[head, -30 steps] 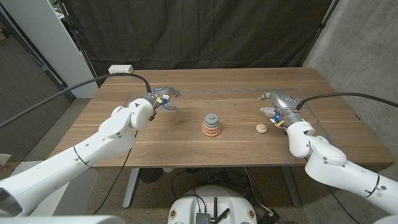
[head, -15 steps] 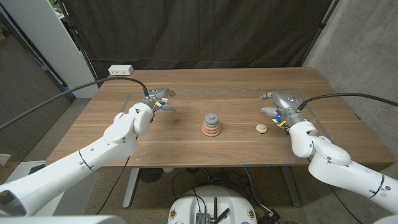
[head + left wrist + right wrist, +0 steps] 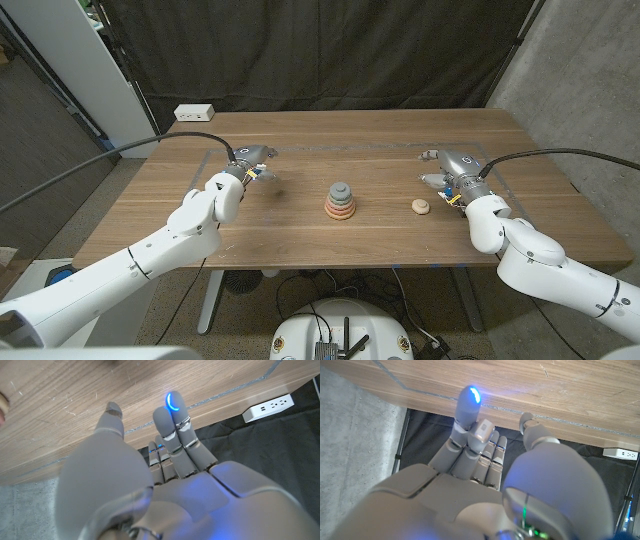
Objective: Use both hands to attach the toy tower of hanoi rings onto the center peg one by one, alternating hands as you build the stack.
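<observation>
The ring stack (image 3: 340,203) stands on its peg at the middle of the table, wide orange and pink rings below and a grey ring (image 3: 341,188) on top. One small beige ring (image 3: 420,206) lies on the wood to the right of it. My right hand (image 3: 443,166) hovers just behind and right of that beige ring, holding nothing, with straight fingers (image 3: 468,410) over the wood. My left hand (image 3: 252,160) is at the left of the stack, well apart from it, also empty, its fingers (image 3: 172,420) stretched out.
The wooden table (image 3: 330,140) carries thin tape lines (image 3: 310,150) near its far side. A white power strip (image 3: 194,111) sits at the far left edge, also seen as the power strip (image 3: 267,406). A dark curtain hangs behind.
My left hand has drifted a little to the left, away from the stack, and its arm has sunk lower. The right hand, the stack and the beige ring have stayed put.
</observation>
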Tool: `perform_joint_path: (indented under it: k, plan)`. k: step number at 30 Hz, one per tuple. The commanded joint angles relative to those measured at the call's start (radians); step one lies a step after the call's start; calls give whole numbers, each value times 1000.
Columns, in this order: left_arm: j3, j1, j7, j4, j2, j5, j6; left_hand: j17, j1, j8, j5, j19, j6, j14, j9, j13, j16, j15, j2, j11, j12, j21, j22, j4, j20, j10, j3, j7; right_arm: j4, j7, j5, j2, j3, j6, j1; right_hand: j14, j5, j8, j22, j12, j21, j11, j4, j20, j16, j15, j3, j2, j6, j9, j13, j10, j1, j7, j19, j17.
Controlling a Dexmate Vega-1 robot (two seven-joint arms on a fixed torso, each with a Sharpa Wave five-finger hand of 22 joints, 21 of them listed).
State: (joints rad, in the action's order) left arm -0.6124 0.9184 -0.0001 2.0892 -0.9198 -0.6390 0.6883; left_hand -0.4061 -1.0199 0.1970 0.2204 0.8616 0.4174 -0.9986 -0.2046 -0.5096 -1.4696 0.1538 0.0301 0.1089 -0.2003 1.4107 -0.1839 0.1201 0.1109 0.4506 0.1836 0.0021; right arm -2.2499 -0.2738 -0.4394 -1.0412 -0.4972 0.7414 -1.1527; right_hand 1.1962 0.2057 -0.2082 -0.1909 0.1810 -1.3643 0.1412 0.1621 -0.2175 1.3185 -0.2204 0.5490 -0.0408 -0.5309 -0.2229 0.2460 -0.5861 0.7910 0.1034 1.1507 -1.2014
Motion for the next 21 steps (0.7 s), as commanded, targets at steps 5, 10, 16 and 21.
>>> perform_joint_path:
  k: [5, 10, 16, 21]
  plan:
    - [20, 39, 68, 5, -25, 33, 23, -5, 26, 4, 1, 5, 4, -12, -1, 2, 3, 64, -5, 6, -5, -4, 0, 0, 95, 5, -1, -3, -82, 153, -67, -55, -63, 132, 49, -42, -2, 13, -3, -4, 9, -5, 4, -1, -34, 1, 6, -23, 64, -4, -4, 71, 0, -2, -24, 14]
    - [31, 50, 72, 22, -44, 37, 44, -6, 29, 5, 1, 6, 7, -11, 0, 4, 3, 64, -4, 8, -5, -5, -1, 2, 96, 6, -1, -3, -100, 183, -71, -71, -72, 144, 57, -47, -4, 3, -2, 3, 13, -11, 5, 0, -42, 1, 4, -28, 56, -6, -6, 72, 4, -6, -31, 21]
    - [36, 53, 69, 33, -66, 42, 53, -6, 37, 4, 1, 6, 7, -10, 0, 9, 7, 64, -5, 9, -5, -8, -1, 4, 96, 6, 0, -4, -124, 236, -97, -94, -99, 169, 80, -45, -6, 5, 0, 6, 15, -5, 6, 0, -43, 1, 0, -35, 76, -7, -8, 82, 9, -6, -36, 18]
    - [40, 56, 70, 32, -76, 53, 52, -9, 42, 3, 1, 6, 7, -10, 0, 12, 8, 65, -5, 7, -5, -10, -1, 5, 96, 6, 0, -4, -145, 273, -112, -108, -109, 193, 88, -52, -8, 6, -1, 7, 15, -3, 5, 0, -52, 0, -3, -40, 86, -7, -10, 87, 9, -6, -38, 23]
